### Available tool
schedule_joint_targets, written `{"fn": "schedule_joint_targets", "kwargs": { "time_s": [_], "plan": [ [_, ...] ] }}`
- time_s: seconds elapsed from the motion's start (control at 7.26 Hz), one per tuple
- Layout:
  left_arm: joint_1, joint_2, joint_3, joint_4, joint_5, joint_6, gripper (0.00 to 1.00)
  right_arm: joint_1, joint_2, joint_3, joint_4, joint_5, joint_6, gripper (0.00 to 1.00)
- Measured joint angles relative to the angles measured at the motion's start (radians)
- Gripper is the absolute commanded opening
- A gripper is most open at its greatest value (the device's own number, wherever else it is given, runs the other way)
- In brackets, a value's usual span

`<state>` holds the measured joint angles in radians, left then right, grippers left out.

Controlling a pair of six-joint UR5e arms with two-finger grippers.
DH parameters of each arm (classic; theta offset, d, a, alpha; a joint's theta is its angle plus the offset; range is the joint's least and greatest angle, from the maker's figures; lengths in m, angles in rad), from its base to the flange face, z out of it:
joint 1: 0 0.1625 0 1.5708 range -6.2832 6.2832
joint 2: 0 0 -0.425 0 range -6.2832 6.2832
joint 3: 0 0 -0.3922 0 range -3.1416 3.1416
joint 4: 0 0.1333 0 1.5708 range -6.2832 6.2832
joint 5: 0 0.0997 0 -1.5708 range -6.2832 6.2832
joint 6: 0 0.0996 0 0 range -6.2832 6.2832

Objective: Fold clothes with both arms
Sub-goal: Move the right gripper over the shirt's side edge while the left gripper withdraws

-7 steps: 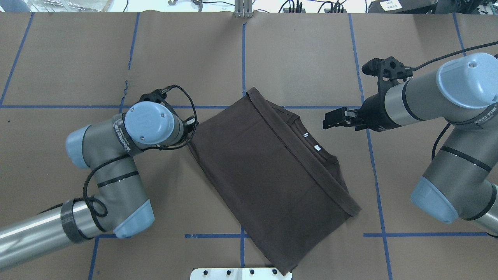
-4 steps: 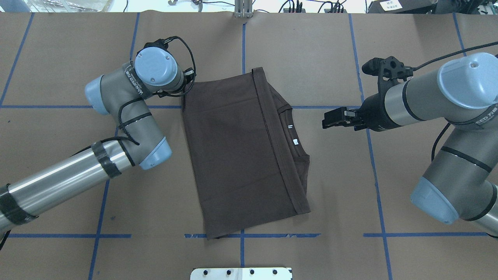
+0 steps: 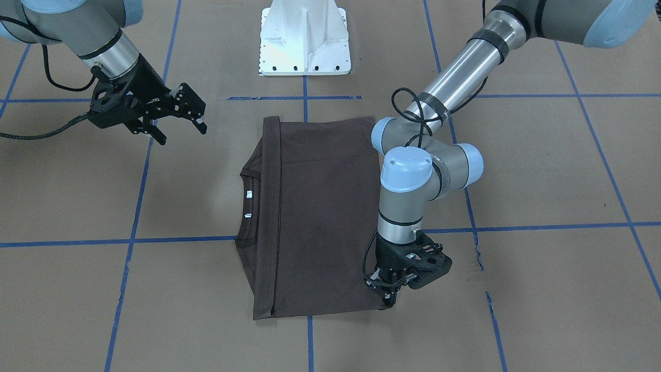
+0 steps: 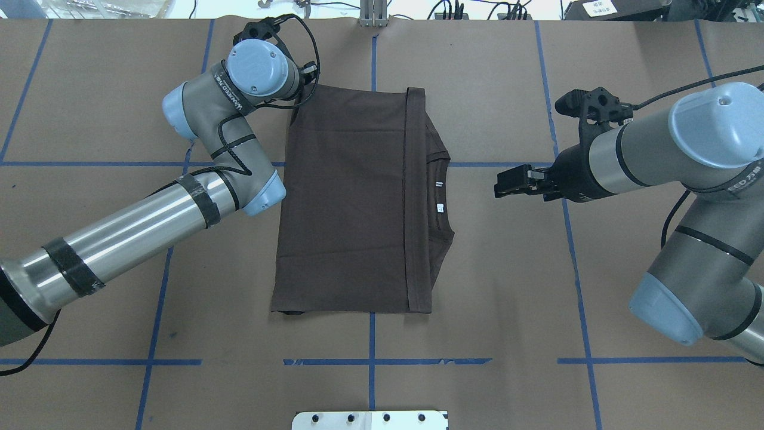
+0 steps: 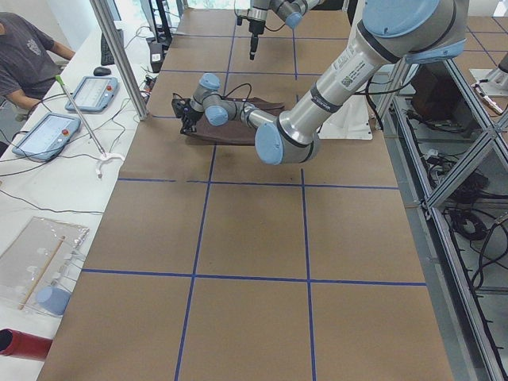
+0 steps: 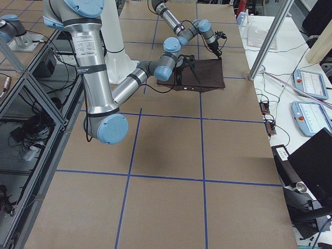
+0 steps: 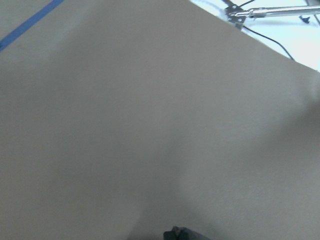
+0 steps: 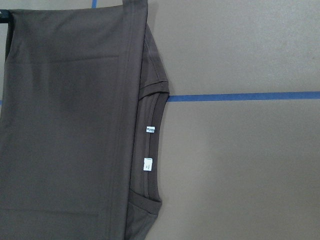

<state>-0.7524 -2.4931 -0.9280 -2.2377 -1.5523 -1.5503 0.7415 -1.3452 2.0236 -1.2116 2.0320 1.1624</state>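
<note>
The dark brown T-shirt (image 4: 346,203) lies folded in a flat rectangle at the table's middle, its edges square with the tape lines. Its collar (image 4: 444,197), with small white labels, points toward my right arm. My left gripper (image 3: 388,300) is shut on the shirt's far-left corner, low at the table; in the overhead view the wrist (image 4: 262,68) hides it. My right gripper (image 3: 181,129) is open and empty, hovering above bare paper right of the collar (image 4: 507,182). The right wrist view shows the shirt (image 8: 75,125) and collar from above. The left wrist view shows mostly blurred brown paper.
Brown paper with blue tape lines (image 4: 370,361) covers the table. The white pedestal base (image 3: 304,39) stands at the robot's edge. Tablets (image 5: 48,135) and a metal pole (image 5: 119,59) are on the operators' side beyond the far edge.
My left arm has swung toward the far edge with the shirt's corner, turning the shirt from diagonal to square with the tape lines. The right arm has not moved.
</note>
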Motion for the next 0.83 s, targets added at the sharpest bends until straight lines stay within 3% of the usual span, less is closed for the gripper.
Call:
{"fn": "schedule_joint_targets", "kwargs": {
  "time_s": [0.41,0.55,0.83],
  "plan": [
    [-0.047,-0.001,-0.006,-0.010,-0.022,0.127,1.00,-0.022,0.002,-0.002,-0.041,-0.001,0.001,1.00],
    [-0.065,0.019,-0.068,0.023,-0.083,0.157,1.00,-0.041,0.003,-0.002,-0.053,-0.012,0.000,1.00],
    [-0.076,0.120,-0.364,0.243,-0.204,0.206,1.00,-0.118,0.076,-0.006,-0.199,-0.098,-0.001,1.00]
  ]
}}
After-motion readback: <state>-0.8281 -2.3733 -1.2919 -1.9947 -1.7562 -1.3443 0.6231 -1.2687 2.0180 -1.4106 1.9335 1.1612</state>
